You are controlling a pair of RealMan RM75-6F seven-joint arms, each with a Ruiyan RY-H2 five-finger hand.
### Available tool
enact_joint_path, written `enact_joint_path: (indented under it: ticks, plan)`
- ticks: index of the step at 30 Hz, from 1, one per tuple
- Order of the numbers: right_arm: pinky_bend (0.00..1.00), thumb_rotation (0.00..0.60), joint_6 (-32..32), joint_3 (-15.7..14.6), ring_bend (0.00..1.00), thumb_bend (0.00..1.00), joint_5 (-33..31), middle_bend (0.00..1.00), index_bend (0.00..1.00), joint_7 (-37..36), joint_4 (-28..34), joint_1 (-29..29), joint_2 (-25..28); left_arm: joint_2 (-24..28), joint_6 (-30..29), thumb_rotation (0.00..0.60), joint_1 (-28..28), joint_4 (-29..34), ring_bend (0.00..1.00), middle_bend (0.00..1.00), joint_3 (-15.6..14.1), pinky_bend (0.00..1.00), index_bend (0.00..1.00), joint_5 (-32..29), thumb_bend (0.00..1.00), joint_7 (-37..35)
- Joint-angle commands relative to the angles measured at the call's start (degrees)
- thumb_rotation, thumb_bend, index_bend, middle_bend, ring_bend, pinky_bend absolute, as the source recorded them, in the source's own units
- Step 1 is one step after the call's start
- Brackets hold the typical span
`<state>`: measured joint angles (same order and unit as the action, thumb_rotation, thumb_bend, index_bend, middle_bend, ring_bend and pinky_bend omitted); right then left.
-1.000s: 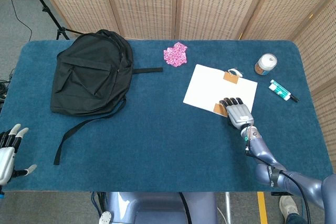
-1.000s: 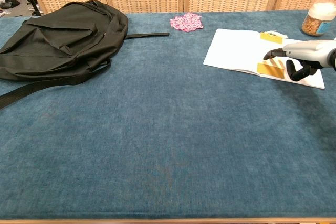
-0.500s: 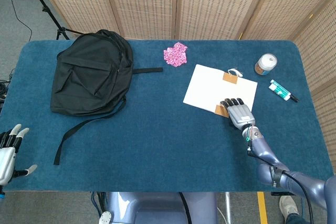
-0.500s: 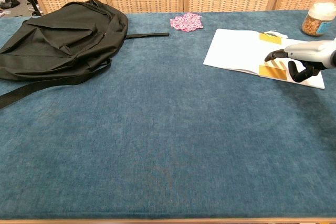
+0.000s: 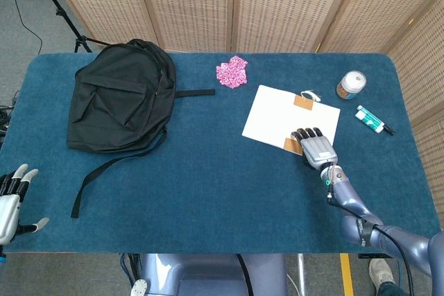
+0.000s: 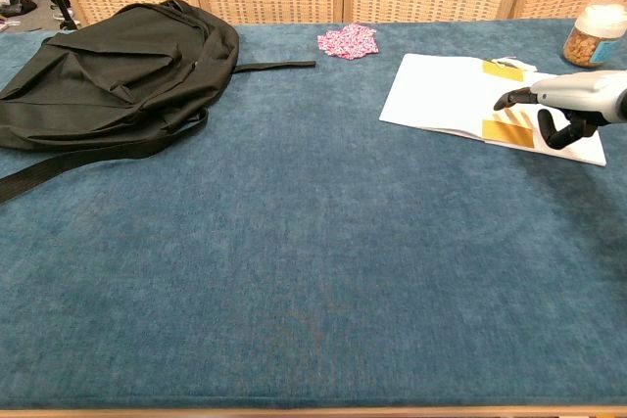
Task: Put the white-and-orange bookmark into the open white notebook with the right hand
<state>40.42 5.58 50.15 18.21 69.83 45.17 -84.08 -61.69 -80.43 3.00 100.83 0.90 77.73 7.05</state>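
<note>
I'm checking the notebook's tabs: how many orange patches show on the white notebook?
2: one orange patch at the far edge of the white notebook, one at its near edge beside the right hand, which may hide more.

On the blue table cloth [image 5: 208,192] I see a black backpack [image 5: 121,98] at the far left, its strap [image 5: 104,175] trailing toward the near side. A small pink patterned piece [image 5: 232,71] lies far, near the middle. At the far right stands a jar [image 5: 351,84], and just beside it lies a green-and-white tube [image 5: 370,119].
</note>
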Motion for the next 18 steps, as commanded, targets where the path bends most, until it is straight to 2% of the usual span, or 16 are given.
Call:
enact_joint_path:
  ticks: [1, 18]
  plan:
    - [0.03, 0.600, -0.04, 0.01, 0.00, 1.00, 0.14, 0.08, 0.07, -0.11, 0.16, -0.05, 0.11, -0.07, 0.01, 0.600, 0.02, 0.06, 0.00, 0.00, -0.07, 0.00, 0.00, 0.10, 0.00, 0.27]
    - [0.03, 0.600, 0.49, 0.20, 0.00, 1.00, 0.87, 0.08, 0.07, -0.33, 0.81, -0.28, 0.30, -0.12, -0.13, 0.600, -0.04, 0.04, 0.00, 0.00, -0.10, 0.00, 0.00, 0.10, 0.00, 0.38]
